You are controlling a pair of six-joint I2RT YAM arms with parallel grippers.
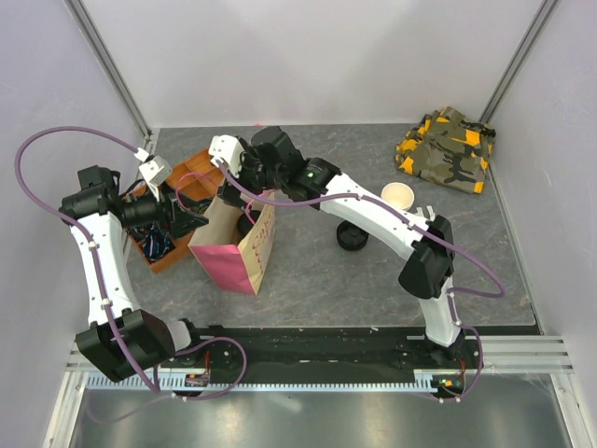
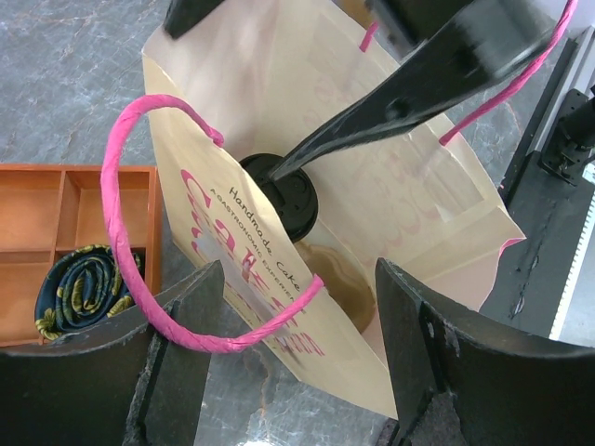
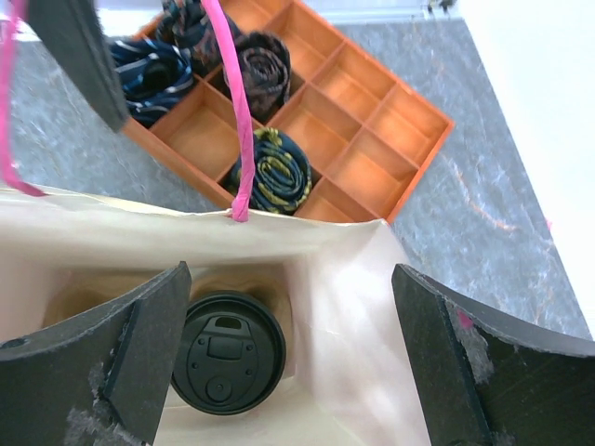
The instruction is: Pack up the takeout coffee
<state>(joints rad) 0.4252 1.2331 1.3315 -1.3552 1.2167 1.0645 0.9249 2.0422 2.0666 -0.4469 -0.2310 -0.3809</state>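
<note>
On the left, the left gripper (image 2: 297, 372) spreads its fingers loosely by the pink handle (image 2: 112, 200) of the paper bag (image 1: 238, 247), likely to steady it. The takeout coffee (image 3: 228, 353) stands deep inside the bag. Above it, the right gripper (image 3: 293, 367) gapes wide, holding nothing.

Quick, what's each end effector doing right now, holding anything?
Left end effector: open, holding nothing, at the paper bag.
Right end effector: open, empty, above the takeout coffee in the bag.

Left claw (image 2: 297, 367) partly apart, right claw (image 3: 288, 358) at full spread, neither with any grip.
</note>
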